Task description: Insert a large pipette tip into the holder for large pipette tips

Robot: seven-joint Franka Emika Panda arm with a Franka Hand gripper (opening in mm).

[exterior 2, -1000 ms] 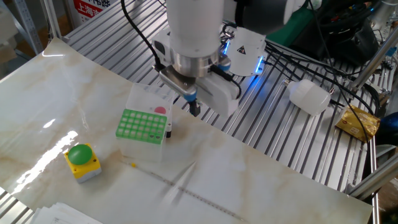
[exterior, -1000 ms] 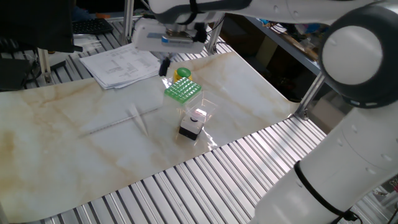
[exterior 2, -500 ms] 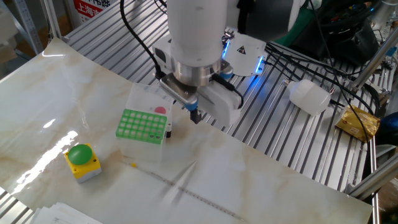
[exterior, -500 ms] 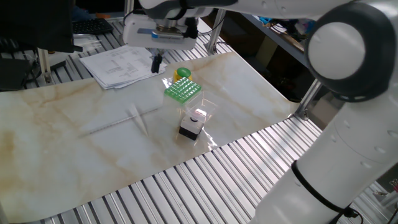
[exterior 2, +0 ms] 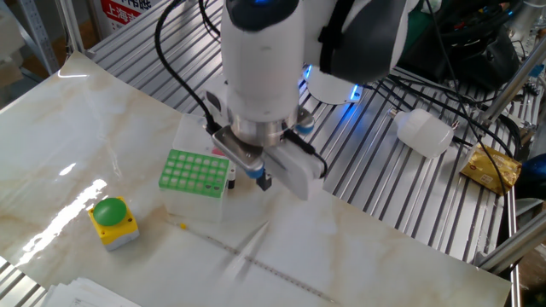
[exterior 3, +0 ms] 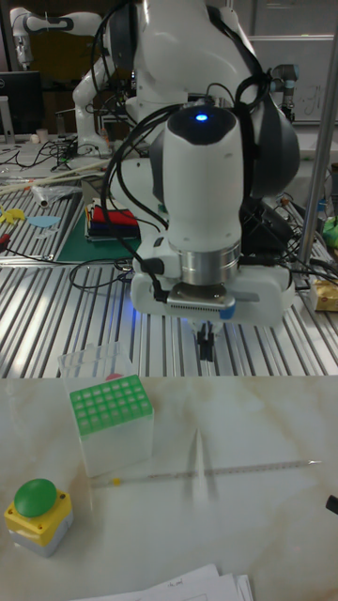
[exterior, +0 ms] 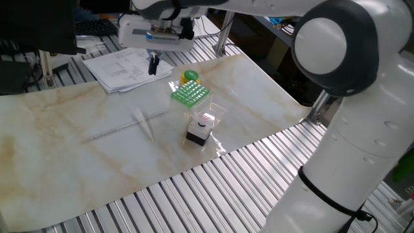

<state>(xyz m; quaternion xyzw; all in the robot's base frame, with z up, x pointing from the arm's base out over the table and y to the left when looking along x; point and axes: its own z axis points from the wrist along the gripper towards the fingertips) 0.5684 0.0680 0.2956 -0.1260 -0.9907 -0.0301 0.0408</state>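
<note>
The large pipette tip [exterior: 145, 124] lies flat on the marble tabletop, a whitish cone left of the rack; it also shows as a pale cone [exterior 3: 203, 466] in the tall view and a blurred pale cone [exterior 2: 245, 255] in the other fixed view. The holder for large pipette tips [exterior: 190, 94] is the green-topped rack [exterior 2: 195, 171] [exterior 3: 111, 408], standing upright with no tip in it. My gripper [exterior: 153, 65] [exterior 2: 263, 180] [exterior 3: 205, 348] hangs above the table, over the tip, fingers together and holding nothing.
A long thin rod [exterior 3: 235, 469] lies across the tip. A green button on a yellow box [exterior 2: 113, 221] sits beside the rack. A small black-and-white box in a clear case [exterior: 200, 129] stands near the rack. Papers [exterior: 126, 67] lie at the table's far edge.
The gripper has moved away from the rack, leftward in one fixed view and toward the tip's side of the table in the other. Nothing on the table has shifted.
</note>
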